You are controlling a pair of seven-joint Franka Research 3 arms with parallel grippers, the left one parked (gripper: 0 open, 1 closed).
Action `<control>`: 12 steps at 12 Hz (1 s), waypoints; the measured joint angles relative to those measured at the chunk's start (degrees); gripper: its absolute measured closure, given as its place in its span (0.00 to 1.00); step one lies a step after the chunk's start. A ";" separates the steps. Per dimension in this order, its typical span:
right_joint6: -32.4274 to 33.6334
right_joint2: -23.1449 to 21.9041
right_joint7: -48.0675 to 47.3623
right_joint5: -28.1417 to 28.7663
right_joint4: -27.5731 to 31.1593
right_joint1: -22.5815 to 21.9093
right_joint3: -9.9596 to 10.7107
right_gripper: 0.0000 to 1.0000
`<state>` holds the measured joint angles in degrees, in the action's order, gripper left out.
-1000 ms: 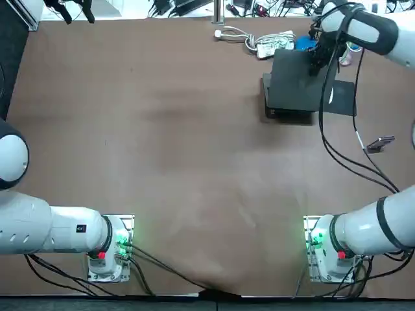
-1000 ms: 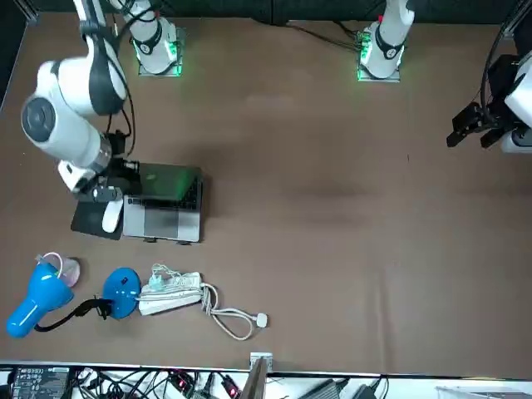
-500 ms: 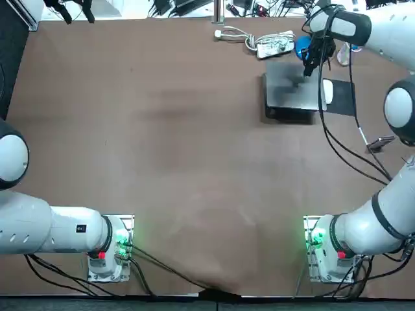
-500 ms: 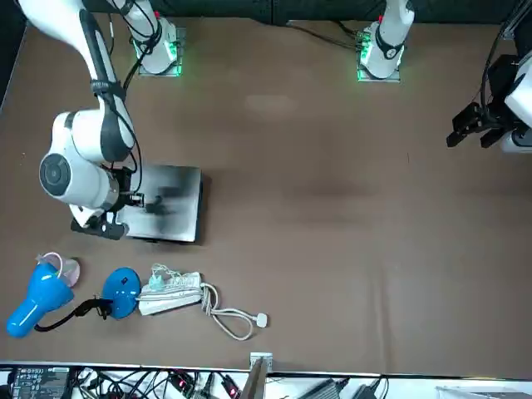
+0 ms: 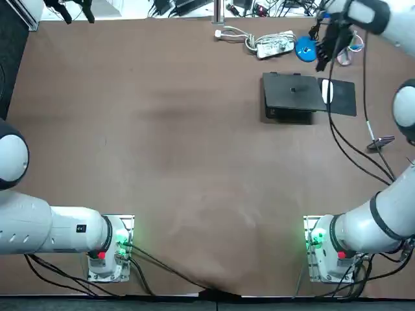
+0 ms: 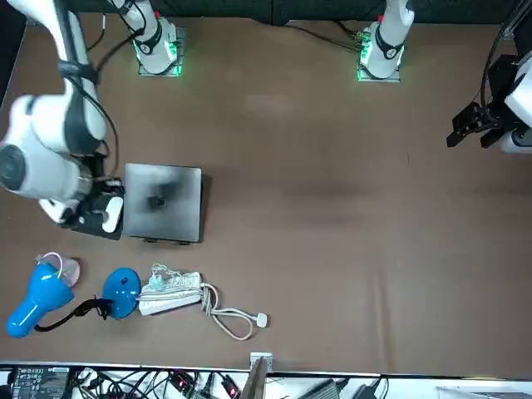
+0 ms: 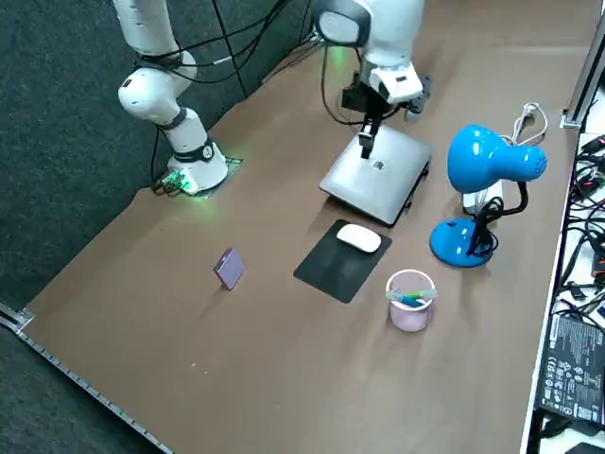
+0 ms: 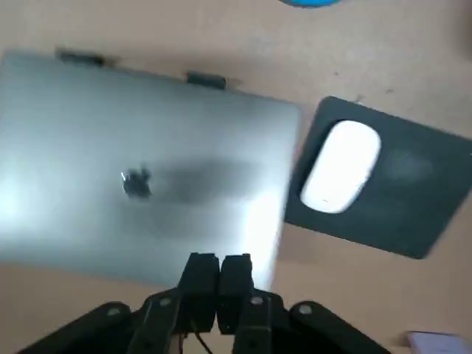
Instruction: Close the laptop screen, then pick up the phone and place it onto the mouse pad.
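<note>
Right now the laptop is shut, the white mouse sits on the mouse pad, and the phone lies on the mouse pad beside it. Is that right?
Not quite. The phone lies on the bare table, apart from the mouse pad, as the right side view shows. The laptop is shut and the mouse sits on the pad. The right gripper hangs shut above the laptop.

No legible text; only a small dark logo [image 8: 135, 183], blurred, on the closed laptop lid [image 8: 81, 125]
</note>
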<state>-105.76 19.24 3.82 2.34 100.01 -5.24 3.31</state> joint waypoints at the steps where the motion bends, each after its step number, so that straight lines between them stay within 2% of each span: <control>1: 1.86 -1.70 5.69 0.00 0.13 1.68 0.05 0.93; 2: 3.18 -3.16 11.42 0.00 0.53 3.54 0.16 0.93; 4: 3.83 -5.40 20.55 0.00 2.05 7.31 0.33 0.73; 5: 3.83 -6.97 28.81 -0.02 3.70 10.73 0.44 0.51; 9: 3.84 -8.95 52.73 -0.07 6.87 18.28 0.54 0.05; 10: 3.75 -9.57 58.46 -0.55 7.89 20.23 0.57 0.00; 12: 2.62 -11.23 67.66 -4.38 9.99 22.53 0.59 0.00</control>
<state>-103.14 8.01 71.47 -2.04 110.01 17.29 3.90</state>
